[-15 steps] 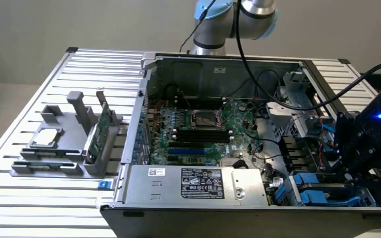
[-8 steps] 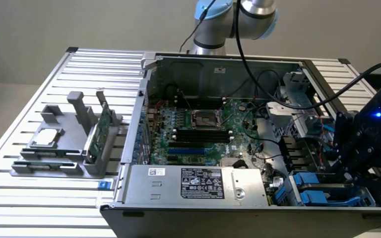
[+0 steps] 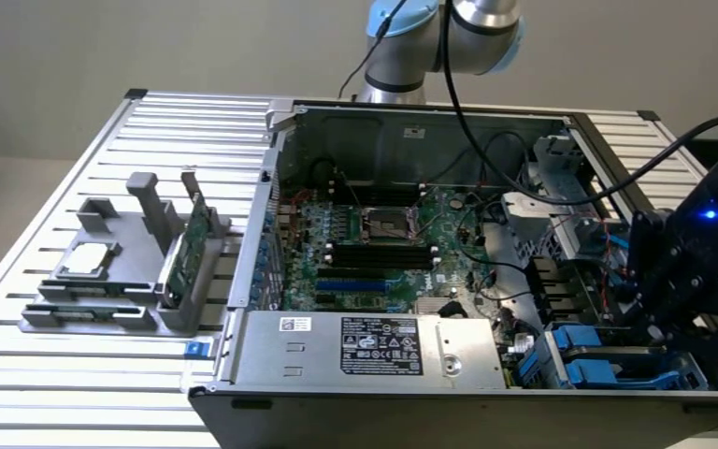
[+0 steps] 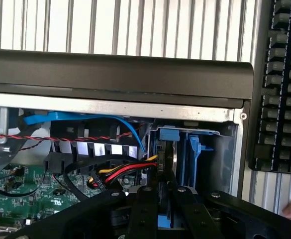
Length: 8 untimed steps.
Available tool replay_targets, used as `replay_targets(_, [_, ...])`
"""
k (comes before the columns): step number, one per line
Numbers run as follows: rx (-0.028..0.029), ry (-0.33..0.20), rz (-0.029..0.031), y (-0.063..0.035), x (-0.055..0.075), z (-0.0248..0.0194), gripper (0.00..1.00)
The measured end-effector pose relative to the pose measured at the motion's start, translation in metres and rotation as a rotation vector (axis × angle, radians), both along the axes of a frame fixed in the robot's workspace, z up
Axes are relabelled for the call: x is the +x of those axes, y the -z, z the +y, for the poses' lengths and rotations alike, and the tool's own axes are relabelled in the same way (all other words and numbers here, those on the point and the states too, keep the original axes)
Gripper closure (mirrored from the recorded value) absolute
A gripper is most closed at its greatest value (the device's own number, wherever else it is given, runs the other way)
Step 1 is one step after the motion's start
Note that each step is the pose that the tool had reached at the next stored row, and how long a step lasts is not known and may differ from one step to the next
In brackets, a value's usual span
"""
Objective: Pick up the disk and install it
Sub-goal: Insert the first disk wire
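Two black fingers [image 4: 147, 211] are pressing close together on the thin sides of the disk [image 4: 168, 157]. The disk is standing on edge between them, and a blue rail is capping the end away from the gripper [image 4: 166, 194]. The disk is sitting within the blue plastic drive bay [image 4: 192, 154]; how deep it is seated cannot be told. That bay is occupying the near corner of the open computer case [image 3: 459, 426], on the exterior view's right, where the gripper's dark body is hanging low over it with a small blue light glowing. Just beside the bay, a bundle of red, yellow and black wires [image 4: 120, 172] is curving toward the disk. A flat blue cable [image 4: 85, 119] is arching along the case wall above the wires. Farther into the case, the green motherboard [image 3: 372, 234] is lying flat. A silver power supply [image 3: 372, 346] with a label is filling the near side. The arm [image 3: 459, 37] is rising behind the case's far wall. On the exterior view's left, well apart from the case, a grey tray [image 3: 97, 318] is resting on the slatted metal table [image 3: 72, 393]. The tray is carrying a square processor chip [image 3: 89, 260] and an upright green circuit card [image 3: 191, 245]. A black keyboard [image 4: 284, 84] is lying on the slats just outside the case wall nearest the bay.
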<state>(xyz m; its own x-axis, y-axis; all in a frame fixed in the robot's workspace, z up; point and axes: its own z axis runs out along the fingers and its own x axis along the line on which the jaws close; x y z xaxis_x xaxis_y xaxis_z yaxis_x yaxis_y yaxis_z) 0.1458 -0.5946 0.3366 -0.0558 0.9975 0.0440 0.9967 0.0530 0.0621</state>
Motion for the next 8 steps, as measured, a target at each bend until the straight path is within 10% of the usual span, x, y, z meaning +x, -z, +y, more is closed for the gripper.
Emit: replay_targets(8, [-0.0047, 0.000, 0.0000, 0.0007, -0.0002, 0.0014, 0.83])
